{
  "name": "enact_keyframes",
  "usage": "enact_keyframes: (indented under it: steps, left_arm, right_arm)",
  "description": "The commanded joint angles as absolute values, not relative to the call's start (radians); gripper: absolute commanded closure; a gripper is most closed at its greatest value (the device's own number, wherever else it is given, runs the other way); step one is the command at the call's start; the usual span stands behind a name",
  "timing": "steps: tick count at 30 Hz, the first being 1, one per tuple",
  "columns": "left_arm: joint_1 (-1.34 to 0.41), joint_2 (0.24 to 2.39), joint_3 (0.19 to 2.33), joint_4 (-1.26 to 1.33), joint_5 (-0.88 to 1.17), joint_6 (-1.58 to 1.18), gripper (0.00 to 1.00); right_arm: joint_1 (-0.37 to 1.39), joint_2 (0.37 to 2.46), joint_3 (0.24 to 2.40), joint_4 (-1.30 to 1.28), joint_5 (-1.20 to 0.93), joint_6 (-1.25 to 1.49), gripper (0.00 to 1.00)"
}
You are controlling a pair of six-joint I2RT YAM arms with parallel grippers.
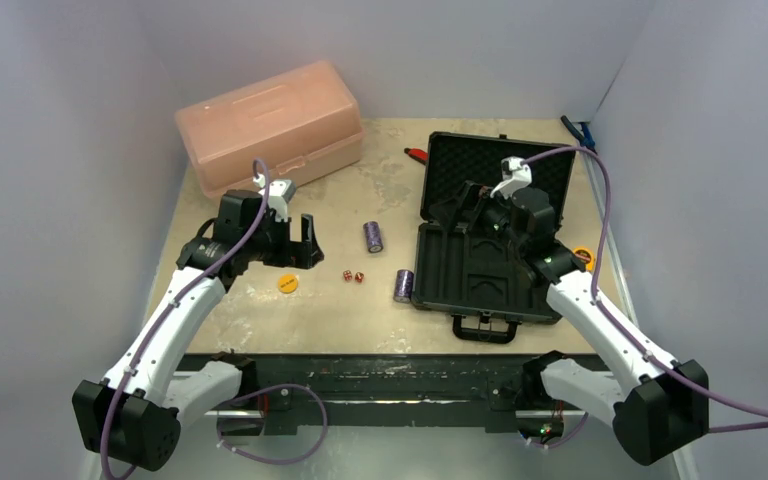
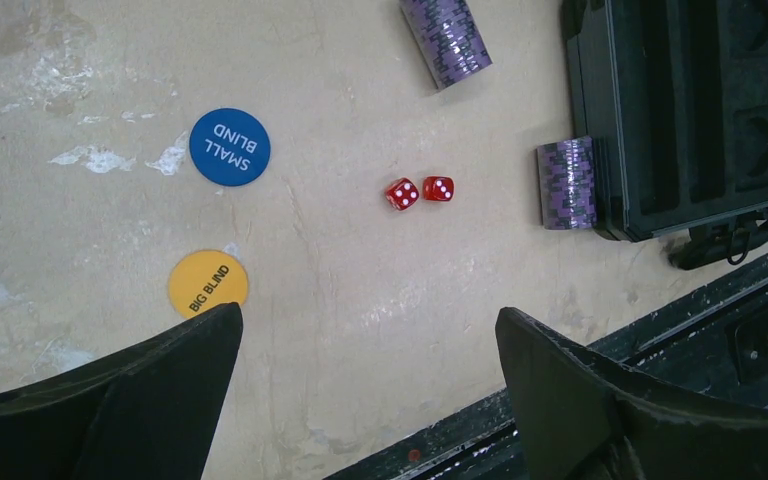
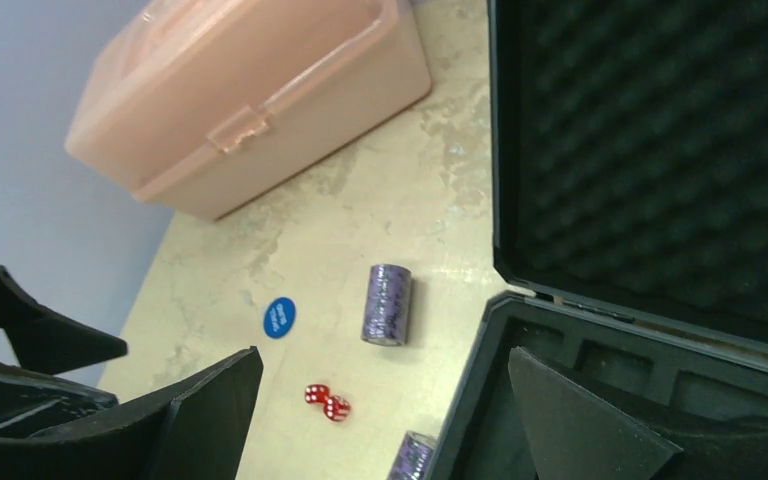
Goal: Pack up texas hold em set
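Well to the left of the briefcase [image 1: 480, 270], the left tool [image 2: 368, 315] is held above the table [image 1: 380, 320] with its fingers spread wide and nothing between them. This pose is judged to be a readiness to descend on one of the small loose pieces. Just below it in the left wrist view, the orange disc [image 2: 207, 283] lies flat, with a blue disc [image 2: 229, 147] near it. Both are further from the briefcase than any other piece.

Closer to the briefcase, the two red dice [image 2: 420, 191] are seen close together. One purple chip stack [image 1: 373, 236] lies on its side near the briefcase's left wall. The second stack [image 1: 403, 285], also on its side, rests just beside that wall.

The briefcase is left open, its foam-lined lid stood upright and its moulded slots bare, so nothing is taken to be packed yet. The lid is presumably kept up so that the pieces can be dropped in from the left.

Over the briefcase's base, the right tool [image 3: 385, 360] is also held parted and empty. It is probably placed there to receive or seat pieces.
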State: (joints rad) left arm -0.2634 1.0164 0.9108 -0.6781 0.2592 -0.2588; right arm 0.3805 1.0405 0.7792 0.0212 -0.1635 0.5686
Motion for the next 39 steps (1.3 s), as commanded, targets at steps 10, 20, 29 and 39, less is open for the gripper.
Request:
enact_keyframes:
  steps: [10,20,29,39]
  left_arm:
    - [-0.27,0.991,0.936,-0.673,0.181,-0.278,0.03]
    - [-0.27,0.965,0.947,-0.696,0.124,-0.298,0.04]
    - [-0.27,0.944,0.95,-0.72,0.074,-0.284,0.07]
    - [-0.27,0.913,0.951,-0.736,0.041,-0.282,0.08]
  right_arm:
    - [0.455,1.05,0.908,-0.242,-0.054,0.478,0.01]
    - [0.602,1.173,1.064,-0.336,0.058,0.445,0.01]
    - [0.726,1.364,1.222,-0.444,0.175,0.492,0.01]
    - [0.839,1.52,1.34,-0.474,0.21,0.52,0.01]
